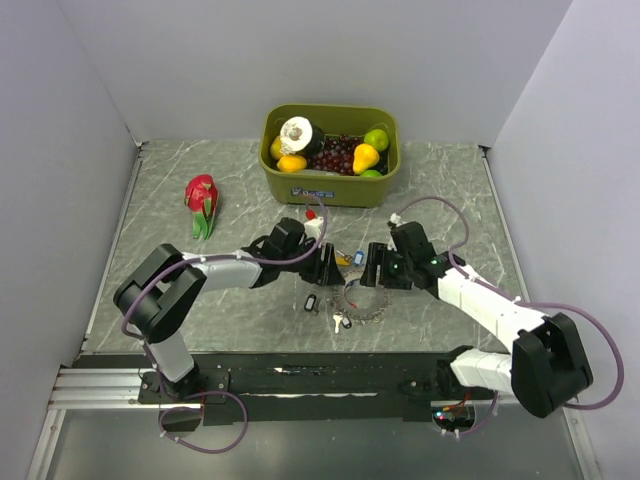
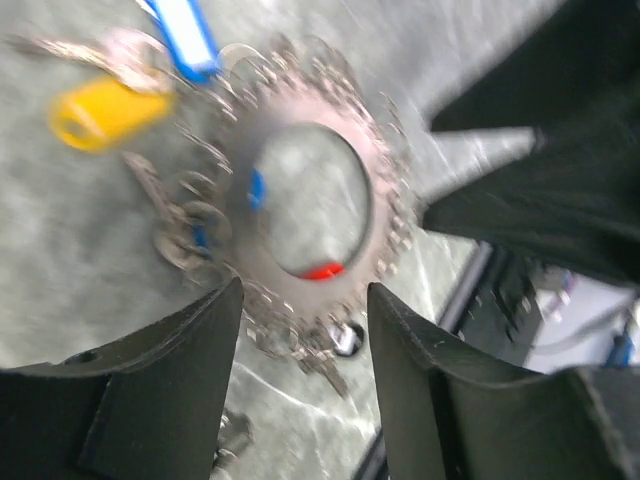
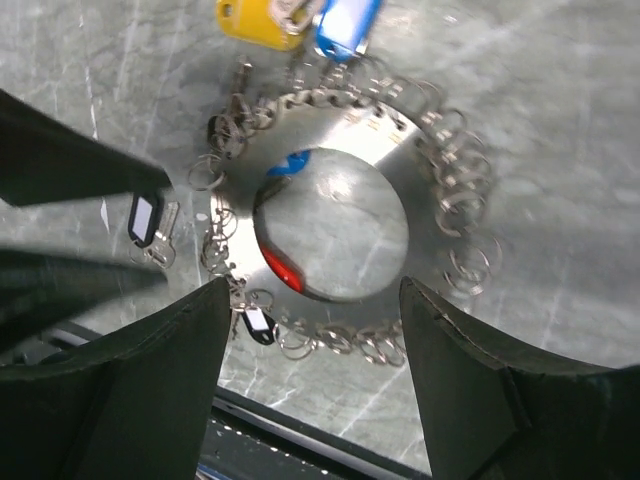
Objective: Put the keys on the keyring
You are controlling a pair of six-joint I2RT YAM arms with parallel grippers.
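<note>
The keyring (image 1: 364, 300) is a flat grey metal ring with small split rings round its rim, lying on the marble table between my two grippers. It lies in the middle of the left wrist view (image 2: 300, 110) and the right wrist view (image 3: 330, 125). A yellow-headed key (image 3: 255, 20) and a blue-headed key (image 3: 345, 25) lie at its far rim. Red (image 3: 280, 268) and blue (image 3: 290, 162) heads show under its inner edge. Two black-tagged keys (image 3: 145, 215) (image 3: 258, 325) lie at its near-left rim. My left gripper (image 2: 305, 290) and right gripper (image 3: 315, 285) are both open and empty just above the ring.
A green bin (image 1: 330, 190) of fruit stands at the back centre. A red dragon fruit (image 1: 201, 200) lies at the back left. The black mounting rail (image 1: 300, 380) runs along the near edge, close in front of the ring.
</note>
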